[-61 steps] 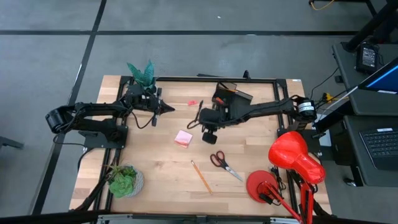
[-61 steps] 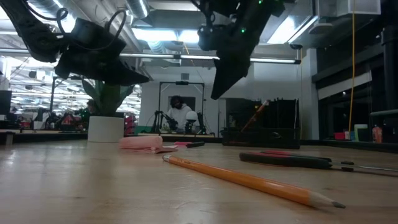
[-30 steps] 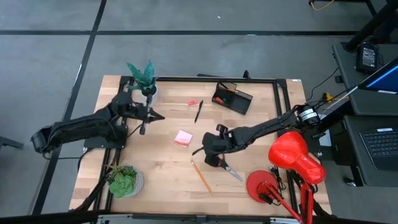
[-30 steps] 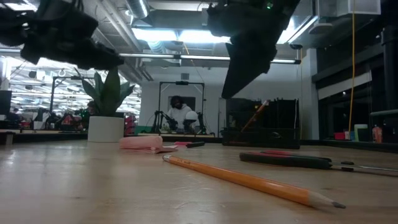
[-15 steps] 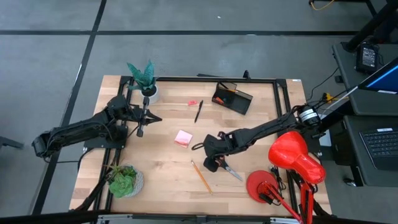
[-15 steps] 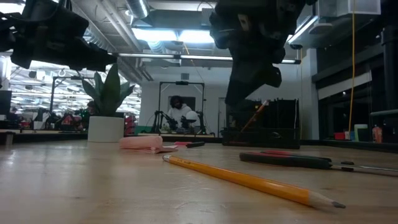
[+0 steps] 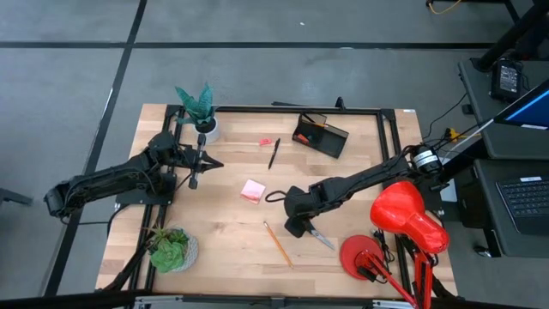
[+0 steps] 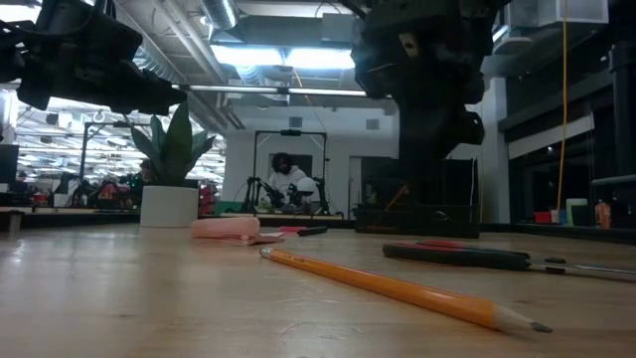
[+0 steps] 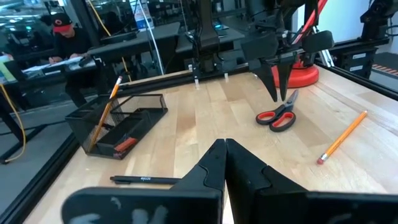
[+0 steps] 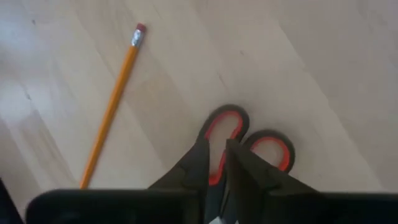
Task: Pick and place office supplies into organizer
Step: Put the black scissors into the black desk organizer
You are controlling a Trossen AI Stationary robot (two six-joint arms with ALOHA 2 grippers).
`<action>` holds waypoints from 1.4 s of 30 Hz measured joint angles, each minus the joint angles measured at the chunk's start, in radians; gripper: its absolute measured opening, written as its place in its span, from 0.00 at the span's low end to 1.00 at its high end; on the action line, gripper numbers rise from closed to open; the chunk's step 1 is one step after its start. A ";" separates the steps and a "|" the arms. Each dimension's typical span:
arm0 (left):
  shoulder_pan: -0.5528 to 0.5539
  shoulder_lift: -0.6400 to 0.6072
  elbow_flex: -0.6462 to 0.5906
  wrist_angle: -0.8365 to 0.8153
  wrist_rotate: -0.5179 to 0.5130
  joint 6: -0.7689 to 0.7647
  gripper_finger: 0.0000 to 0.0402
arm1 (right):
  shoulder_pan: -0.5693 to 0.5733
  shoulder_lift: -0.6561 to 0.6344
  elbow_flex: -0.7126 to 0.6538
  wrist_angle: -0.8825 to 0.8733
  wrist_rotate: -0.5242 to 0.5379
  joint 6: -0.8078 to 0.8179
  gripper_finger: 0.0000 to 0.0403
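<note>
Red-handled scissors [image 7: 312,231] lie flat on the table's near right part. My right gripper [image 7: 296,227] hangs just above their handles [image 10: 227,123], pointing steeply down, fingers a little apart and clear of them [image 9: 280,94]. An orange pencil [image 7: 276,243] lies to the left of the scissors. A pink sticky-note pad [image 7: 252,190], a black pen [image 7: 274,153] and a small red eraser [image 7: 265,142] lie toward the middle and far side. The black organizer [image 7: 320,135] stands at the far side with a pencil leaning in it [image 9: 102,121]. My left gripper [image 7: 208,162] is shut, raised at the far left.
A red desk lamp [image 7: 406,215] with its round base [image 7: 360,256] stands at the near right corner, close to the scissors. A potted plant [image 7: 202,107] stands at the far left and another [image 7: 171,249] at the near left. Bare wood lies between pad and pencil.
My right gripper has rolled about its own line over the scissors and now points more steeply down at their handles. The scissors, pencil and other supplies have stayed where they were.
</note>
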 joint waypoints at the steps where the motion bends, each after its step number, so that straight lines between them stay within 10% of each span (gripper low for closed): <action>1: 0.000 0.000 0.000 0.000 0.000 0.000 0.01 | 0.000 0.000 0.000 -0.002 -0.002 0.008 0.17; 42: 0.000 0.001 -0.001 -0.009 -0.007 0.000 0.01 | 0.014 0.130 0.002 -0.014 0.046 -0.028 0.32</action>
